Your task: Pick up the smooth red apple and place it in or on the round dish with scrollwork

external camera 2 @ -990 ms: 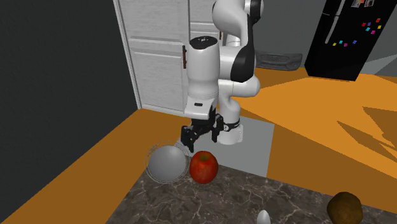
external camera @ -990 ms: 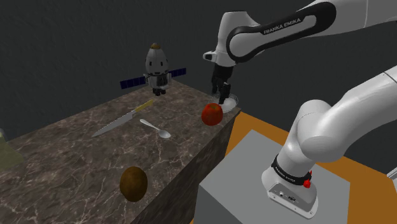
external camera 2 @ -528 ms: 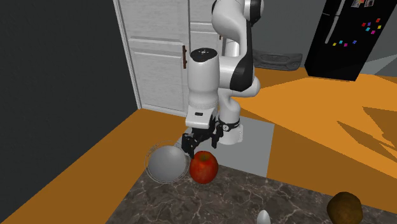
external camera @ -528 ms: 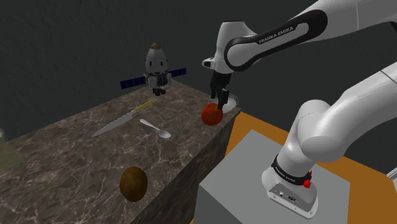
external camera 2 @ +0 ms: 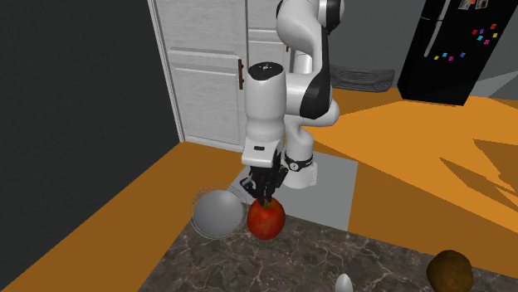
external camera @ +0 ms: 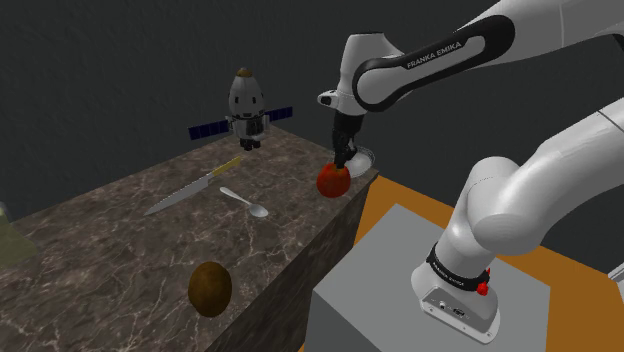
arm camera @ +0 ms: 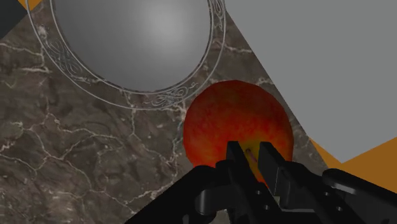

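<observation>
A black gripper [arm camera: 254, 156] on a white arm points straight down at a red apple [arm camera: 229, 118] on a dark marbled counter [arm camera: 83, 159]. The apple sits near the counter's corner, directly beneath the fingers [arm camera: 236, 158]. The fingers are drawn close, with only a thin slit between them. Their tips meet the apple's crown, where a yellowish patch shows through the slit. They appear to pinch that crown, though how firm the hold is cannot be judged.

The round dish [arm camera: 167, 97] is grey with scrollwork along its rim. It lies just beside the apple, the two nearly touching. From the fingers, the dish is a short sideways hop away, toward the second exterior view's left.

The wrist view shows the slit between the fingers and the dish's scroll pattern. In the second exterior view the fingers look like one dark point above the apple [external camera 2: 266, 219], and the dish [external camera 2: 214, 214] looks plain. The shoulder view shows the apple [external camera: 333, 180] in front of the dish [external camera: 367, 157], which is partly hidden behind the gripper [external camera: 343, 160].
</observation>
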### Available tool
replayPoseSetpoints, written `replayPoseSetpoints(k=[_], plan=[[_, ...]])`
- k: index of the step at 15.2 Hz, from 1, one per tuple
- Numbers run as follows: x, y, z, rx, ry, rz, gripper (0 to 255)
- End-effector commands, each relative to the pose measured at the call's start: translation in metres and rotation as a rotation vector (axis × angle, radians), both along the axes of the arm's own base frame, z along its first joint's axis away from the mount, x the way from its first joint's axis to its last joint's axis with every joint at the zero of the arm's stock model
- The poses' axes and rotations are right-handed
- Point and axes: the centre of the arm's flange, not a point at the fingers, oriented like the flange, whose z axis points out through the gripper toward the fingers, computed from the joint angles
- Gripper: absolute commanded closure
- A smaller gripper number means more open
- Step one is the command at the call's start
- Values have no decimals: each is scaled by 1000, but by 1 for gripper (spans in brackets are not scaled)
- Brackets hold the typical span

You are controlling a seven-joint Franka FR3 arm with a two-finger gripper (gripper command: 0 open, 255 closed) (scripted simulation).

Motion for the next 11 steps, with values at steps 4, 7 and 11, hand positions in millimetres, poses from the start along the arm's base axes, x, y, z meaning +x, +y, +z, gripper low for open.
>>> replayPoseSetpoints(k=[4,7,11], plan=[[0,1,-1,0,4,1,255],[-1,0,-2,0,4,1,255],[-1,0,20,0,4,1,255]])
